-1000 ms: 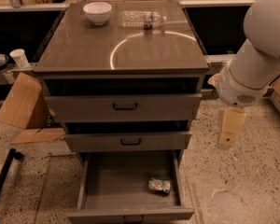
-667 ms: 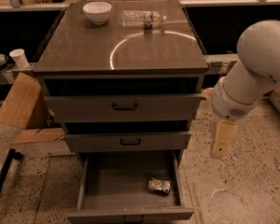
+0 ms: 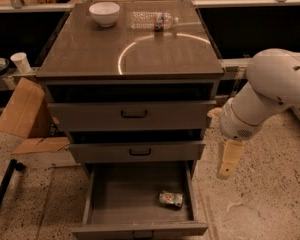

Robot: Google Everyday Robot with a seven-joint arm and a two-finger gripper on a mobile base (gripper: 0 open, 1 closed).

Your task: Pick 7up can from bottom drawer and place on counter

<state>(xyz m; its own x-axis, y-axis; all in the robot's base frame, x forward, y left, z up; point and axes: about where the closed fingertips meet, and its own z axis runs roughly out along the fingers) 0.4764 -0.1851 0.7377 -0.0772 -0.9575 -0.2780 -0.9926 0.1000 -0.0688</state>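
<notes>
The 7up can (image 3: 170,199) lies on its side in the open bottom drawer (image 3: 110,204), near its right wall. The drawer is pulled fully out. The counter (image 3: 90,54) is the cabinet's glossy brown top with a curved light reflection. My gripper (image 3: 227,160) hangs from the white arm to the right of the cabinet, level with the middle drawer, above and to the right of the can. It holds nothing.
A white bowl (image 3: 104,13) and a clear water bottle (image 3: 153,20) lie at the back of the counter. The two upper drawers (image 3: 134,115) are shut. A cardboard box (image 3: 21,109) and a white cup (image 3: 21,62) stand to the left.
The arm has swung left and down, bringing the gripper closer to the cabinet's right side and lower toward the bottom drawer.
</notes>
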